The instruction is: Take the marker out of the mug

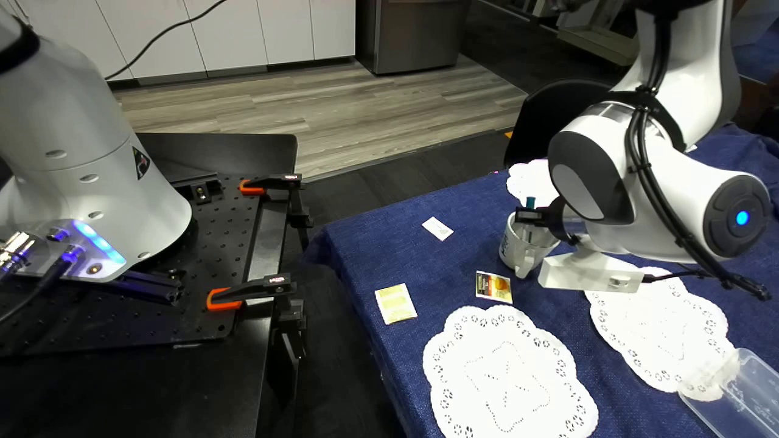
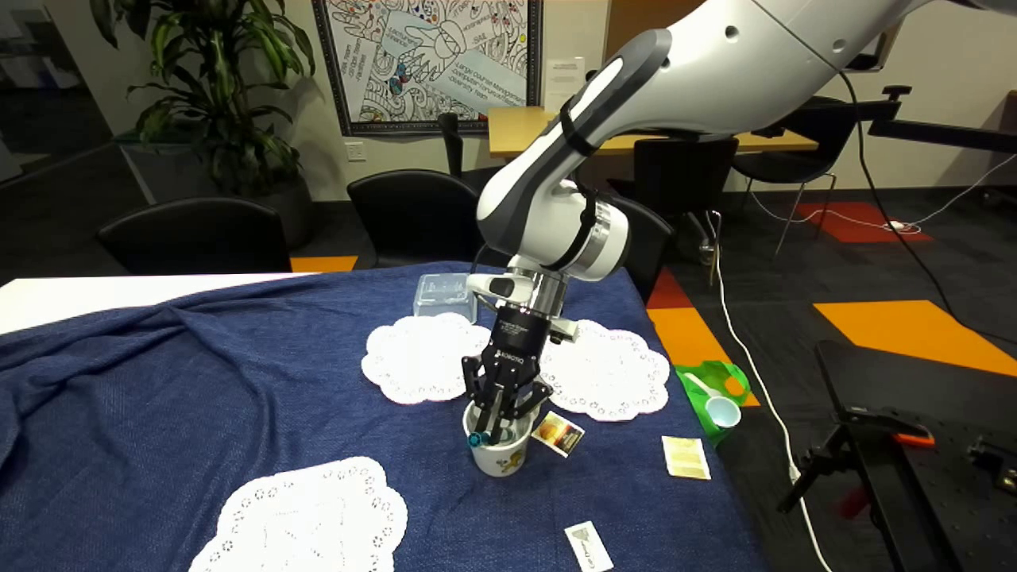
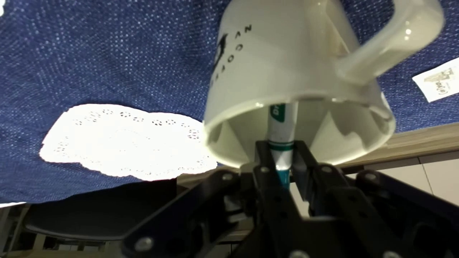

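Observation:
The white mug [image 1: 514,248] stands on the blue cloth. It also shows in an exterior view [image 2: 499,459] and in the wrist view [image 3: 287,61], with its handle and dark lettering. The marker stands in the mug; its teal end [image 1: 530,202] sticks up above the rim and shows in an exterior view [image 2: 478,439]. In the wrist view the marker [image 3: 282,129] is white with green bands, and its lower end is inside the mug. My gripper [image 3: 282,147] is at the mug's opening, its two fingers closed on either side of the marker, touching it.
White lace doilies [image 1: 508,371] [image 2: 596,369] lie around the mug. Small packets [image 1: 493,287] [image 1: 395,303] [image 1: 437,229] lie near it on the cloth. A clear plastic box [image 2: 445,297] stands farther off. The cloth-covered table's edge is on the robot base's side.

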Robot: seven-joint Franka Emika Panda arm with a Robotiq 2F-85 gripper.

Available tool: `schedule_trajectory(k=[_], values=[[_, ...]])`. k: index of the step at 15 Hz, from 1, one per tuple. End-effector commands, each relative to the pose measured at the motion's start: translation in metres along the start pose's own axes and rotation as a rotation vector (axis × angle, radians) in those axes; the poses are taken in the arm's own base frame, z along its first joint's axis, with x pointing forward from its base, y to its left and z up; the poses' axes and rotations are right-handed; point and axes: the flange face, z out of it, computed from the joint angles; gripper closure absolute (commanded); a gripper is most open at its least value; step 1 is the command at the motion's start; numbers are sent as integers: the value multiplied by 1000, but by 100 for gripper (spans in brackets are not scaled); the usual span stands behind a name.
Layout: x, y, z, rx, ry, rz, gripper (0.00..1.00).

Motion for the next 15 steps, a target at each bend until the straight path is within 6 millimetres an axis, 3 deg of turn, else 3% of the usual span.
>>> schedule_trajectory(k=[1, 5, 11, 15], values=[[13, -9, -20, -36, 8, -9, 95], [30, -18, -42, -65, 30, -54, 95], [73, -41, -89, -115, 30, -138, 95], [95, -49, -127, -199, 14, -75, 95]])
